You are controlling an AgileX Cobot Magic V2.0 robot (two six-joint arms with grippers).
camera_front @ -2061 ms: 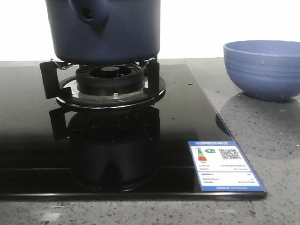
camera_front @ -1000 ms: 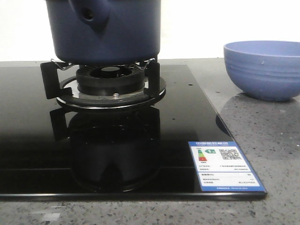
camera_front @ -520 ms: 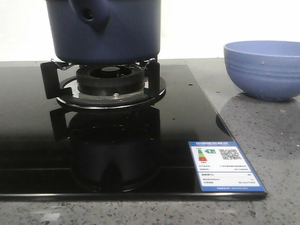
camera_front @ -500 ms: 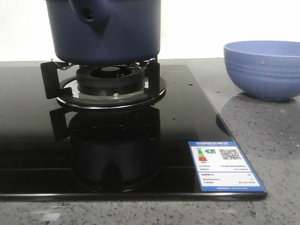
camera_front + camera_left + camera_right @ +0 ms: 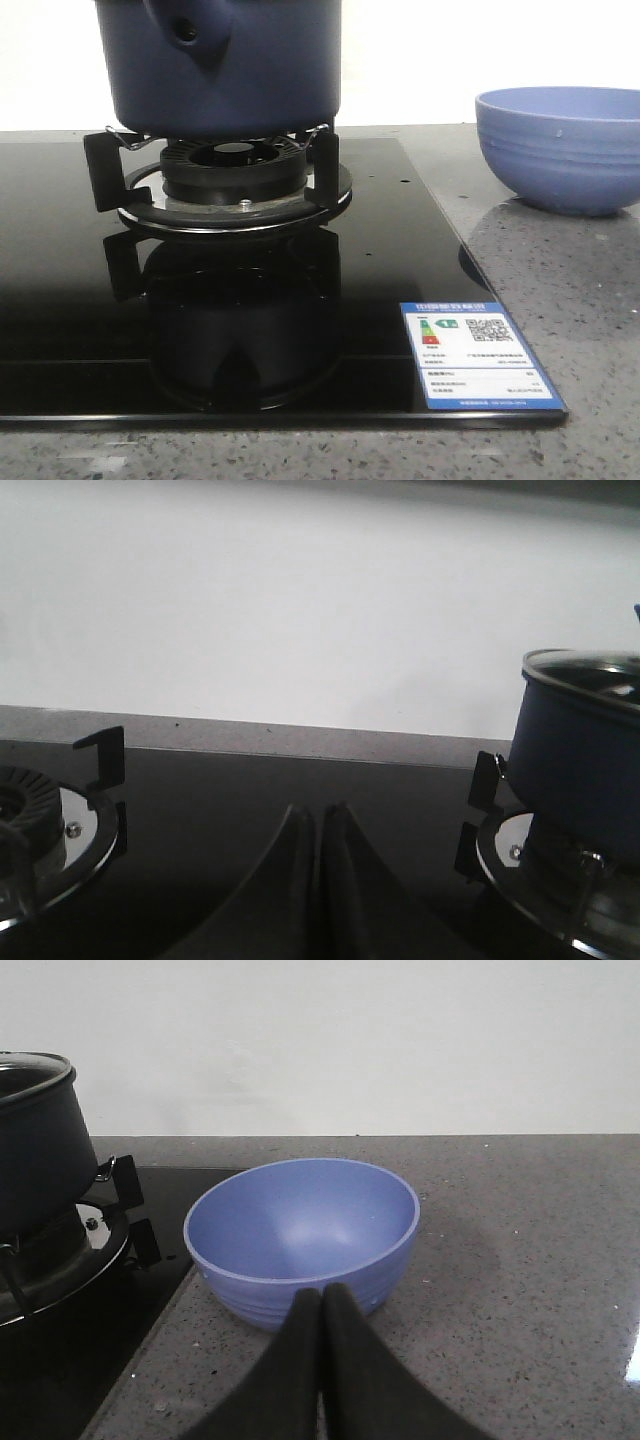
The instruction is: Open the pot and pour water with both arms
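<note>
The pot (image 5: 225, 65) sits lidded on its burner (image 5: 232, 170), beside my clenched left gripper (image 5: 318, 830). Just ahead of my clenched right gripper (image 5: 321, 1312) I see the periwinkle bowl (image 5: 300, 1235), empty.

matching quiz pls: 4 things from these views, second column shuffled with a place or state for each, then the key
Things:
1. pot
2. bowl
3. energy label
4. left claw

Places or states:
A. stuck on the front right corner of the black glass hob
B. sits on the burner grate, glass lid on
C. shut, fingers together, holding nothing
D. empty, on the grey countertop right of the hob

Pairs: 1-B, 2-D, 3-A, 4-C
</note>
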